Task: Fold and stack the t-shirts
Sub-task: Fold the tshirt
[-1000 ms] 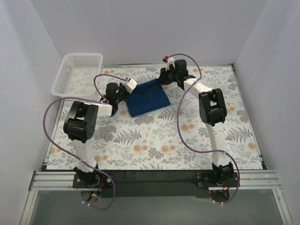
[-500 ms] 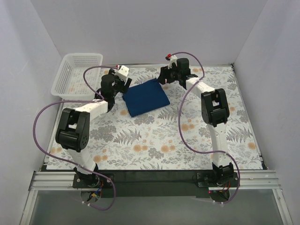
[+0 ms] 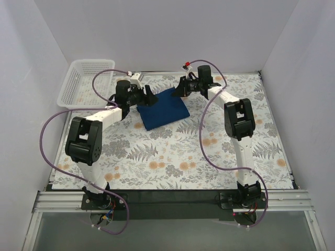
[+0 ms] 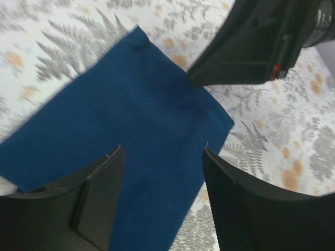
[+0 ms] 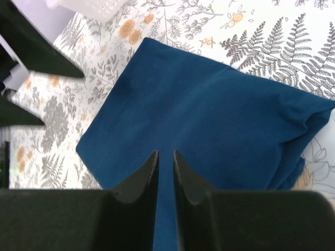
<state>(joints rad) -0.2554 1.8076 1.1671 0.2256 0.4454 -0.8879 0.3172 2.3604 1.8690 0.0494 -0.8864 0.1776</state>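
Fold stage, near done: navy blue cotton t-shirt (image 3: 162,109) lies folded, far-centre on floral tablecloth (image 3: 172,151). Jaws: left gripper (image 3: 148,97) spread above it; right gripper (image 3: 180,89) nearly pressed together, pinching nothing. Next, likely: square edges, stack.

Lab test booth: plain white walls (image 3: 157,31), alu frame rail (image 3: 285,201)
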